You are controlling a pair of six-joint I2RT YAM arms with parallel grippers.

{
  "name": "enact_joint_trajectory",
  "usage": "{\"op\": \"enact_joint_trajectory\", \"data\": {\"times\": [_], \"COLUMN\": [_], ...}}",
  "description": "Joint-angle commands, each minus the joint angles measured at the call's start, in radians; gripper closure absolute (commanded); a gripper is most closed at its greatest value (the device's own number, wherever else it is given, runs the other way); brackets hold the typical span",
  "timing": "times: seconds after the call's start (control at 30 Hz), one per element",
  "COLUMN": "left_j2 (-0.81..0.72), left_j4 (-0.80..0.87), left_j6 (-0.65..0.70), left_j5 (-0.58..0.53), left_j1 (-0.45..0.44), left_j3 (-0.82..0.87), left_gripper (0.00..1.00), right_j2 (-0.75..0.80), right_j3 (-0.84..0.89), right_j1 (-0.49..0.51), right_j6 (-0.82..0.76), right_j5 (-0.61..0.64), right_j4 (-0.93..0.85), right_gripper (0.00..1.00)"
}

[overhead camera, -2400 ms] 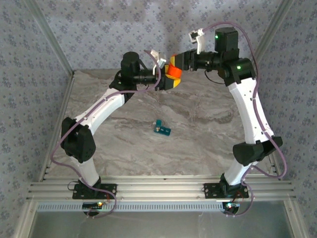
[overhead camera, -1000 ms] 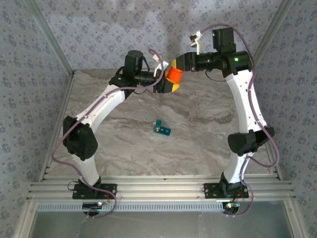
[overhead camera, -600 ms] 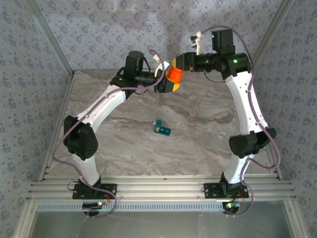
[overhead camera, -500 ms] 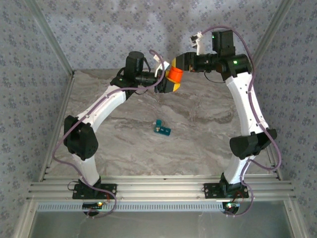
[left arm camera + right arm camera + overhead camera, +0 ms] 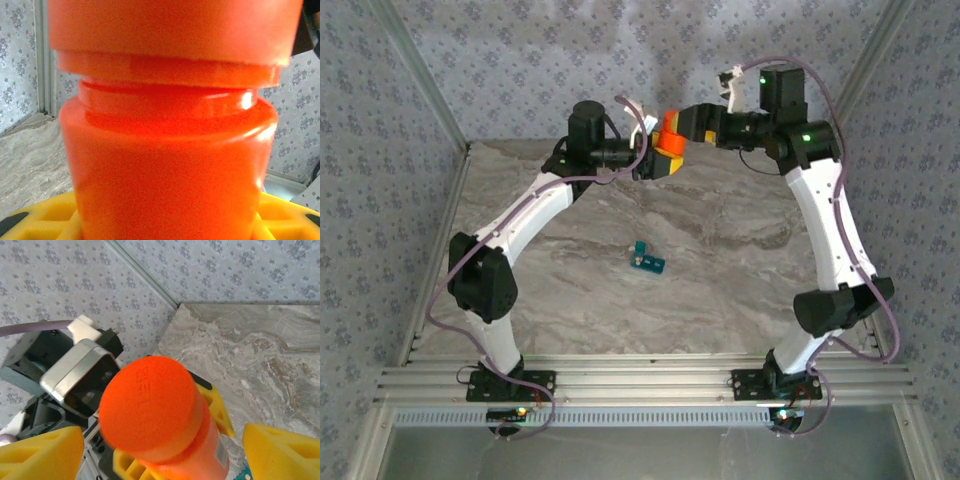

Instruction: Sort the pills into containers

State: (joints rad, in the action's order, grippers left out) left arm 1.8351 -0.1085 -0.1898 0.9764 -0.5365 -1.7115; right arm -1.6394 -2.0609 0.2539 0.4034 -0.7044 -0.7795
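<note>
Cap removal looks to us like the step in hand. Our left tool point(image 5: 656, 160) is clamped on the lower body of the orange bottle point(image 5: 666, 142), holding it in the air over the far middle of the tabletop point(image 5: 740, 260). Our right tool point(image 5: 674, 124) faces it from the right with its jaws spread wide. In the right wrist view its yellow fingers point(image 5: 42, 455) stand clear on either side of the cap point(image 5: 147, 407), gripping nothing.

To do this well, we would centre the cap between those fingers, close on its rim alone rather than on the neck, and twist while the left tool holds the body firm. We would keep the bottle's mouth upward as the cap comes free, since pills could spill.

The teal pill box point(image 5: 647, 261) lies at the tabletop's middle, nearer to us and well apart from both tools. Whether its lids are open we cannot tell.
</note>
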Motion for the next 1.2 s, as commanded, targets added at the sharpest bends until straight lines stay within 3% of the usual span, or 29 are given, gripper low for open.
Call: {"op": "enact_joint_trajectory", "data": {"times": [0.0,0.13,0.3,0.83,1.17], "left_j2": [-0.011,-0.006,-0.004,0.004,0.008], "left_j4": [-0.085,-0.107,-0.112,-0.110,-0.089], "left_j6": [-0.046,-0.078,-0.087,-0.095,-0.083], "left_j5": [0.024,0.048,0.056,0.067,0.070], "left_j1": [0.006,0.006,0.004,0.003,0.003], "left_j3": [0.009,0.006,0.004,-0.006,-0.020], "left_gripper": [1.00,1.00,1.00,1.00,1.00], "right_j2": [0.083,0.143,0.121,-0.008,-0.050], "right_j3": [0.073,0.198,0.196,0.047,0.004], "right_j1": [-0.021,-0.054,-0.056,0.014,0.048], "right_j6": [0.022,0.039,0.031,-0.023,-0.053], "right_j5": [0.007,0.009,-0.010,-0.032,-0.049], "right_j4": [0.136,0.296,0.334,0.245,0.193], "right_gripper": [0.14,0.12,0.12,0.12,0.19]}}
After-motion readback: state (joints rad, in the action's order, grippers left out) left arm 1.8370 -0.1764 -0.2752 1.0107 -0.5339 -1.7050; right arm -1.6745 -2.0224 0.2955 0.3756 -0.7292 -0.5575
